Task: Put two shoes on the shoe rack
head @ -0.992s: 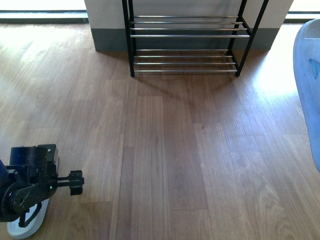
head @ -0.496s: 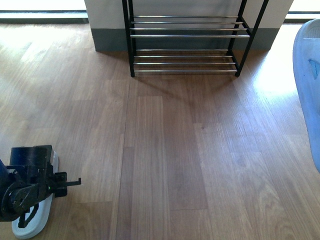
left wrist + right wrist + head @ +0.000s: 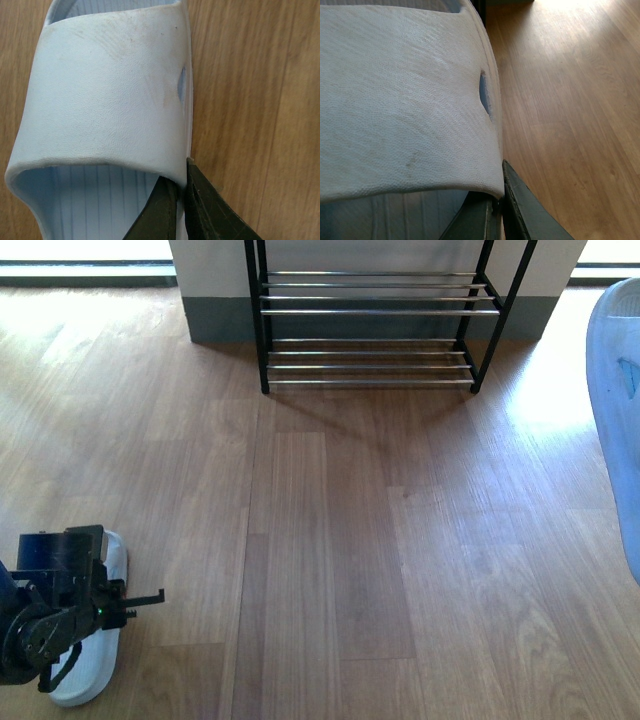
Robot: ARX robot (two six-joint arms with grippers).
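The black shoe rack [image 3: 370,315] with chrome rods stands against the far wall, its tiers bare. My left gripper [image 3: 181,187] is shut on the side wall of a pale blue slide [image 3: 110,95]; in the front view that slide [image 3: 95,665] sits low at the near left under my left arm [image 3: 55,615]. My right gripper [image 3: 499,197] is shut on the strap edge of the other pale blue slide [image 3: 405,100], which shows large at the right edge of the front view [image 3: 615,410], held up. The grey sneakers are out of view.
Wooden plank floor [image 3: 340,540] stretches between me and the rack. A white wall with a grey skirting [image 3: 215,320] stands behind the rack. Bright light falls on the floor at the far right [image 3: 540,380].
My left arm has turned slightly with its slide; the slide now points more toward the rack and shows further right. The right slide has not moved.
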